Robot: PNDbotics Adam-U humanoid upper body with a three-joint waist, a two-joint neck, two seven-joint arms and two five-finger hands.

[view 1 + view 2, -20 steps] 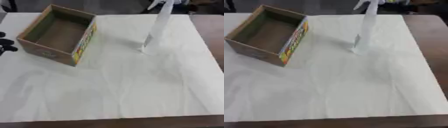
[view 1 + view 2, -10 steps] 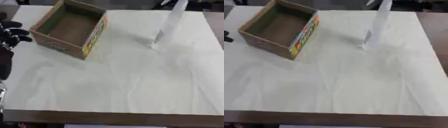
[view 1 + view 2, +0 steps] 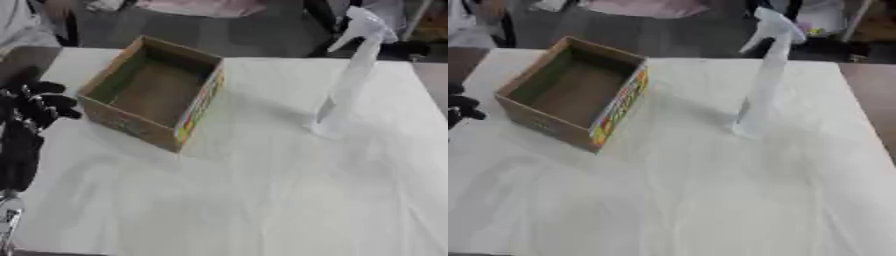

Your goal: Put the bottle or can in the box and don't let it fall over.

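A tall white spray bottle (image 3: pixel 347 80) stands upright on the white cloth at the right back. An open cardboard box (image 3: pixel 156 93) with a colourful side sits at the left back, nothing inside it. My left hand (image 3: pixel 33 104) shows at the left edge, just left of the box, black fingers mostly open and holding nothing; its arm runs down the left side. It does not touch the box. My right hand shows in neither view.
A white cloth (image 3: pixel 262 190) covers the table, with brown table edge (image 3: pixel 875 100) bare at the right. Dark floor and furniture lie beyond the far edge.
The whole picture has shifted, so the camera has moved. My left hand and arm have not moved. Box and bottle stay put.
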